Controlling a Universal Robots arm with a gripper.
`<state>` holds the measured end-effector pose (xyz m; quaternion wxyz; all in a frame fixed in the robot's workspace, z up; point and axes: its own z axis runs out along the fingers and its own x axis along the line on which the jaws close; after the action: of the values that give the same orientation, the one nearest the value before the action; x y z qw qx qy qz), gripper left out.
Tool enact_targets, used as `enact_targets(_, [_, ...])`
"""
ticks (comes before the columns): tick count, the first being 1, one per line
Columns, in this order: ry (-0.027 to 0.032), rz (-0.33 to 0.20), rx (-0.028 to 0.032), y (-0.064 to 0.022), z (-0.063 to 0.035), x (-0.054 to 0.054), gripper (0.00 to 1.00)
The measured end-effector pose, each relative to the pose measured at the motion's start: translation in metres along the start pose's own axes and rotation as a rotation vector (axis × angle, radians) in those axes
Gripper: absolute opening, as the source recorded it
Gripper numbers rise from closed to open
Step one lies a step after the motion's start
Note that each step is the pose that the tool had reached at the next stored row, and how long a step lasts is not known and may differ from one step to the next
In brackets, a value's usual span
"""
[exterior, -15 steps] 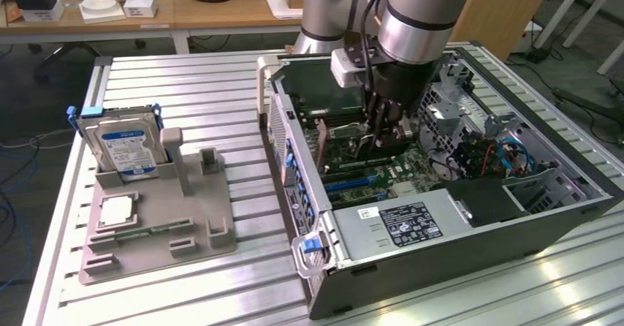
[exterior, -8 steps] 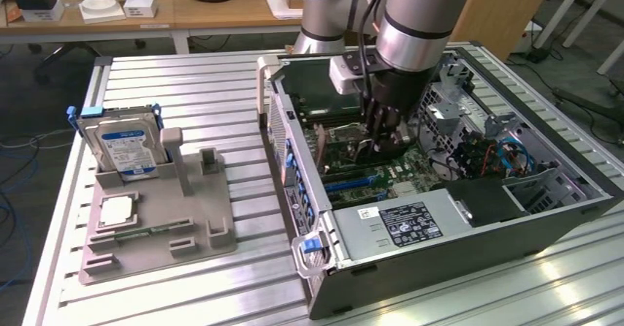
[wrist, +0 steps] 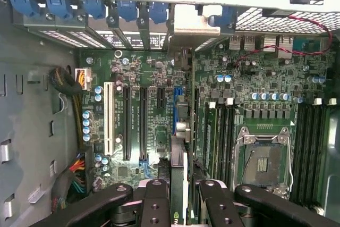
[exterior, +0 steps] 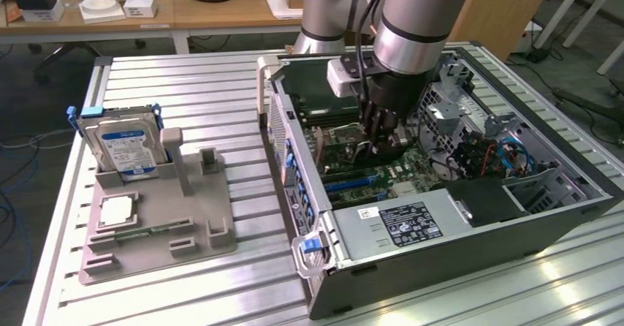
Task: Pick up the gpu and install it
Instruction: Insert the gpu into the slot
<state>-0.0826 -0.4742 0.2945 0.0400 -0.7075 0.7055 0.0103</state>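
My gripper (exterior: pixel 383 139) reaches down into the open computer case (exterior: pixel 292 158), just above the motherboard (exterior: pixel 390 172). In the wrist view its black fingers (wrist: pixel 154 200) are shut on the gpu (wrist: pixel 180 131), a thin card seen edge-on. The card runs from between the gripper (wrist: pixel 178 198) fingertips toward the case's rear wall. Its metal bracket (wrist: pixel 187 22) stands at the rear slot openings. The card lies in line with the blue expansion slot (wrist: pixel 178 102). I cannot tell whether it sits in the slot or just above it.
Black expansion slots (wrist: pixel 127 126) and a bare CPU socket (wrist: pixel 263 155) flank the card. The power supply (exterior: pixel 400 224) and blue cables (exterior: pixel 502 158) crowd the case. Outside, a grey holder (exterior: pixel 195 224) carries a hard drive (exterior: pixel 125 147), a processor chip (exterior: pixel 115 210) and a memory stick (exterior: pixel 146 231).
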Motion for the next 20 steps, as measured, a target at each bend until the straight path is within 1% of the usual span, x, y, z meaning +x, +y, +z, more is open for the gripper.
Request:
enact_targets(12, [-0.0001, 0.000, 0.0000, 0.0039, 0.0054, 0.001, 0.26])
enact_targets(20, [0.0000, 0.000, -0.0001, 0.0052, 0.0111, 0.002, 0.26])
